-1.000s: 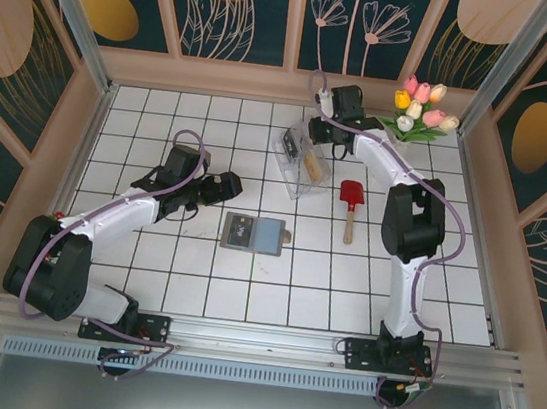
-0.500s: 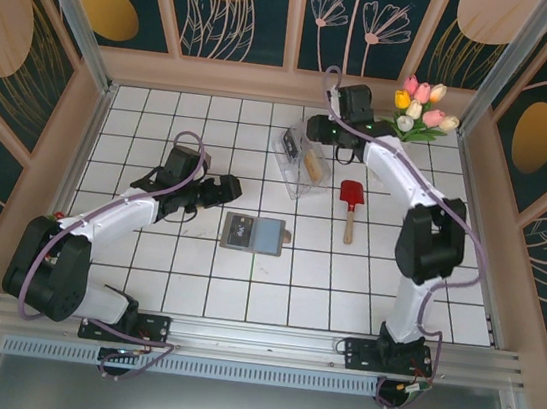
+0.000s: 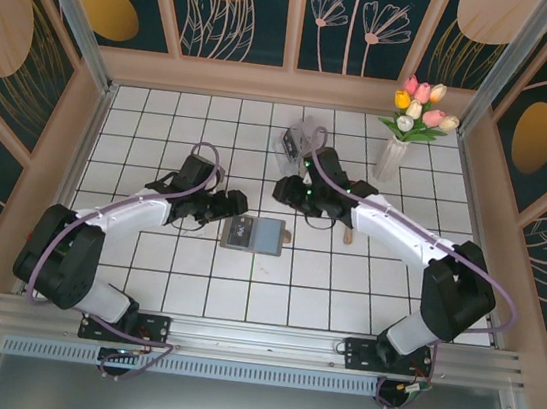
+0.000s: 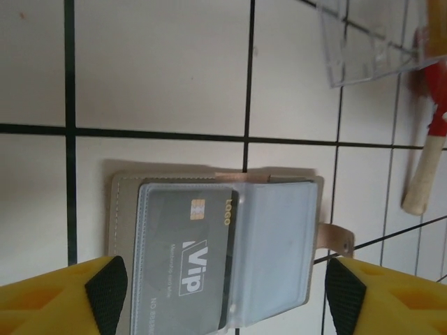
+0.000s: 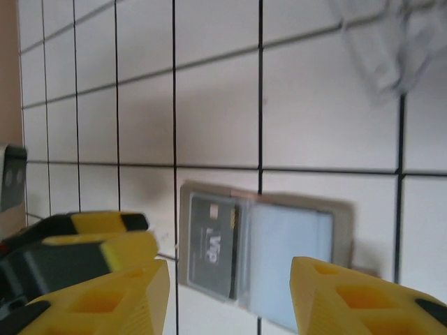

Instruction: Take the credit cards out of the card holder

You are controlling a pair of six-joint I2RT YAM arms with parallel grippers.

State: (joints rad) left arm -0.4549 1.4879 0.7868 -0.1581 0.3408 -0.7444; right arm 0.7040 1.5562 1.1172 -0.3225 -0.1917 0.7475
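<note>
Lying open at the centre of the worktop [image 3: 143, 278], the card holder [image 3: 253, 233] has a dark card [image 4: 185, 265] in its sleeve. Left claw [image 3: 235, 200] and right claw [image 3: 286, 192] hover spread, empty. Removal not started.

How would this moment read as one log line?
card holder: open flat | VIP card: tucked inside | left tool: open, near card holder | right tool: open, nothing held

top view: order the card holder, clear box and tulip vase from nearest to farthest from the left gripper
1. card holder, just beside the left gripper, on its right
2. clear plastic box, farther back, near the middle
3. tulip vase, far back right
</note>
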